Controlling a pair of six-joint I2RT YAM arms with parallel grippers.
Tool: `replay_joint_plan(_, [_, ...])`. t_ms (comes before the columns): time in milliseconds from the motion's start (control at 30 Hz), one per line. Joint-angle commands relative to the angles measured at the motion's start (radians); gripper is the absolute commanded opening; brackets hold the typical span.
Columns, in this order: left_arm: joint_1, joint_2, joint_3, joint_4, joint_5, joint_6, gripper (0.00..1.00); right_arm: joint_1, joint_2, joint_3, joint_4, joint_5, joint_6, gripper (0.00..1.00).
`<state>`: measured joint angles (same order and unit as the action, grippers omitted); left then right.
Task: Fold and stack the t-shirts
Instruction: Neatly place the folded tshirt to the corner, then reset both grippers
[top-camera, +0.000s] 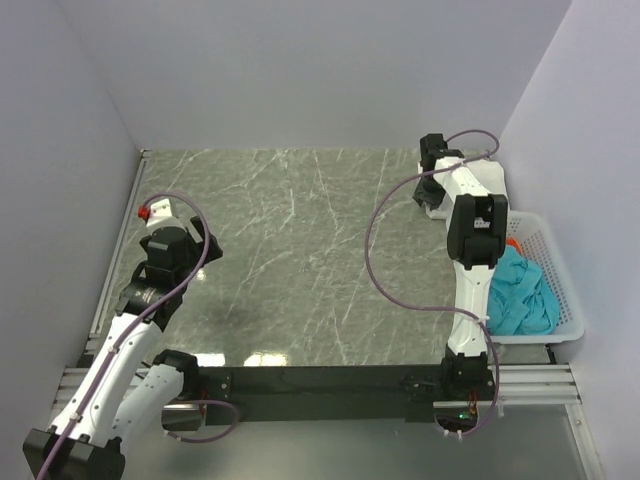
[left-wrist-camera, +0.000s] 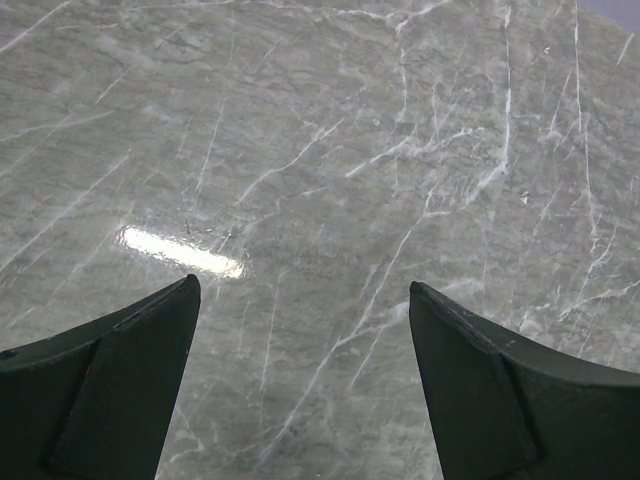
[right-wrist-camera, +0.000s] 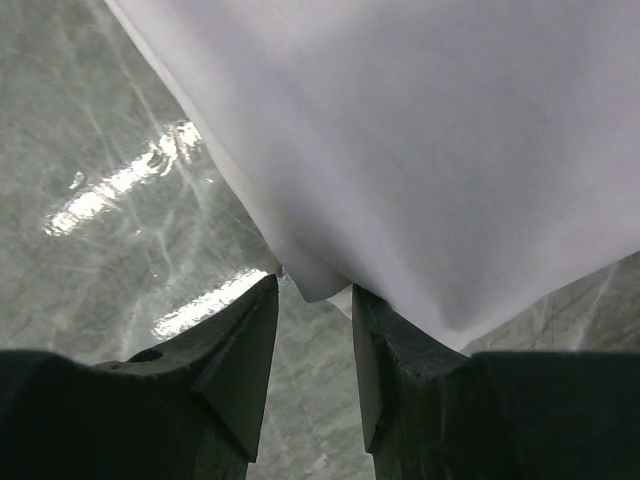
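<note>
Shirts: the teal shirt (top-camera: 520, 290) lies in a heap in the white basket (top-camera: 566, 292) at the right edge of the surface (top-camera: 300, 250); a small bit of the red-orange shirt (top-camera: 513, 243) peeks out at the far side of the heap, touching the teal one
Cloth: a smooth white cloth (right-wrist-camera: 420, 150) fills the top of the right wrist view; its low tip sits right at the finger tips; no print shows on it, so I cannot tell if it is the white shirt
Right side: the right hand (right-wrist-camera: 315, 285) is far out by the back right corner of the surface, near the far end of the basket; its fingers are close, with a thin gap between them; I cannot tell if they pinch the cloth tip or only touch it
Left side: the left hand (left-wrist-camera: 302, 283) is over the left part of the surface, well apart from the basket; its fingers are spread wide; only grey marble shows between them
</note>
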<state>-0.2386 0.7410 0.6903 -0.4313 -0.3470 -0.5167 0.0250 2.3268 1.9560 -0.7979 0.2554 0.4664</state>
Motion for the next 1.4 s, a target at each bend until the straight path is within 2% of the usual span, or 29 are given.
replay_joint_plan(0, [0.004,-0.018,-0.005,0.017,-0.007,-0.006,0.91,-0.014,-0.055,-0.016,-0.001,0.048,0.020,0.43])
replay_joint_plan(233, [0.004,-0.049,-0.008,0.022,-0.009,-0.008,0.91,0.012,-0.251,-0.130,0.049,-0.151,-0.028,0.44])
replay_joint_plan(567, [0.004,-0.147,-0.003,0.028,0.016,-0.005,0.94,0.024,-0.789,-0.434,0.078,-0.243,-0.023,0.49])
replay_joint_plan(700, [0.004,-0.192,0.079,-0.061,0.003,-0.019,0.95,0.024,-1.082,-0.525,0.049,-0.206,-0.023,0.51])
replay_joint_plan(767, [0.004,-0.209,0.106,-0.102,-0.004,-0.028,0.99,0.024,-1.179,-0.577,0.036,-0.177,-0.032,0.52])
replay_joint_plan(867, [0.004,-0.256,0.146,-0.168,-0.020,-0.042,0.99,0.021,-1.396,-0.637,-0.007,-0.121,-0.051,0.56])
replay_joint_plan(933, [0.004,-0.288,0.169,-0.216,-0.040,-0.048,0.99,0.021,-1.483,-0.695,-0.014,-0.098,-0.063,0.59])
replay_joint_plan(1033, [0.004,-0.337,0.189,-0.270,-0.101,-0.094,1.00,0.023,-1.665,-0.800,0.023,-0.090,-0.072,0.68])
replay_joint_plan(1067, [0.004,-0.356,0.193,-0.277,-0.110,-0.098,1.00,0.023,-1.757,-0.830,0.035,-0.085,-0.071,0.75])
replay_joint_plan(1167, [0.004,-0.434,0.196,-0.285,-0.139,-0.121,0.99,0.044,-1.859,-0.916,0.045,-0.035,-0.060,0.78])
replay_joint_plan(1367, [0.004,-0.586,0.163,-0.270,-0.150,-0.135,0.99,0.073,-1.902,-1.023,0.098,-0.005,-0.080,0.79])
